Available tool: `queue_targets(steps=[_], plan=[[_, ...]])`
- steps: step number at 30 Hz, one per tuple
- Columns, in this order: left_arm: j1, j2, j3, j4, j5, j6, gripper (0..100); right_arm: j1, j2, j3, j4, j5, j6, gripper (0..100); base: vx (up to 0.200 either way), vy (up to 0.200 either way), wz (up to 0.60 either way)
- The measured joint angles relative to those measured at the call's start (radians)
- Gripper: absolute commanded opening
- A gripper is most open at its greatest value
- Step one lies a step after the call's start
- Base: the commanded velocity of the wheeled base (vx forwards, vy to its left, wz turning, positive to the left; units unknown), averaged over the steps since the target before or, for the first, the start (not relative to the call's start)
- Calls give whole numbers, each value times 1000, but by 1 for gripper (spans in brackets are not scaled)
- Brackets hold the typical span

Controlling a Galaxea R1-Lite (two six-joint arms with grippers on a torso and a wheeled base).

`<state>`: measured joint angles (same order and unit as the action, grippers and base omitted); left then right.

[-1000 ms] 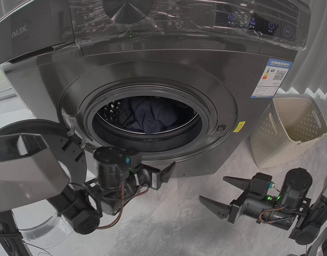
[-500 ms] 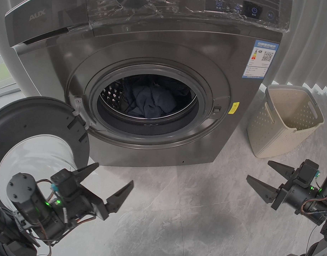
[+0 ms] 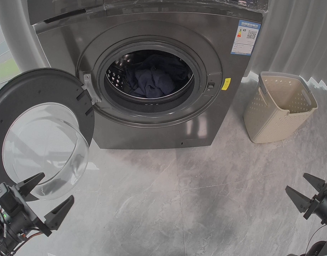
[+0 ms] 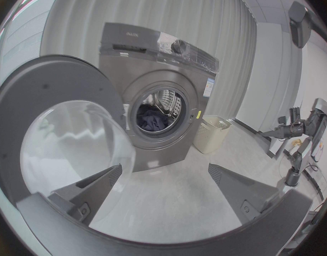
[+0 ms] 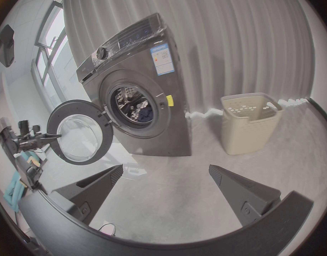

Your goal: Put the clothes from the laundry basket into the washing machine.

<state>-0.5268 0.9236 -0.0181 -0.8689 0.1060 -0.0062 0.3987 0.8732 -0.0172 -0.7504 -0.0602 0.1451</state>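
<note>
The grey washing machine [image 3: 152, 29] stands with its round door [image 3: 38, 104] swung wide to the left. Dark blue clothes [image 3: 152, 79] lie piled inside the drum, also seen as clothes [image 4: 151, 120] and clothes [image 5: 145, 116]. The beige laundry basket [image 3: 277, 107] sits on the floor to the machine's right, tilted, with nothing visible inside; the same basket [image 5: 249, 125] appears in the right wrist view. My left gripper [image 3: 57, 186] hangs open and holds nothing, low in front of the door glass. My right gripper [image 3: 296, 181] is open with nothing in it, on the floor side below the basket.
Grey tiled floor [image 3: 184, 196] stretches wide and bare between the two arms and the machine. A pleated grey curtain [image 3: 298, 29] hangs behind the basket. The open door [image 4: 63, 125] juts out close to my left gripper [image 4: 164, 166].
The whole head view has pulled back from the machine. Both arms have drawn away from the drum opening toward the lower corners, both grippers staying open and holding nothing.
</note>
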Motion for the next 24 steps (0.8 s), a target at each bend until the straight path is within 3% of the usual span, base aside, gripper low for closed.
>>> queue_targets(steps=[5,10,14,19,24], plan=[[123,-247,1,225,-41,-3,100,-97,-234,0,210,13,-16,100,-200,0,0],[249,-480,1,497,-72,-10,100,-192,-475,0,473,43,-29,100,0,0,0],[324,-628,1,698,-81,-37,100,-288,-625,0,639,69,-40,100,0,0,0],[391,-744,1,776,-66,-86,100,-400,-752,0,700,83,-76,100,0,0,0],[489,-830,0,791,-84,-87,100,-415,-818,0,725,64,-93,100,0,0,0]])
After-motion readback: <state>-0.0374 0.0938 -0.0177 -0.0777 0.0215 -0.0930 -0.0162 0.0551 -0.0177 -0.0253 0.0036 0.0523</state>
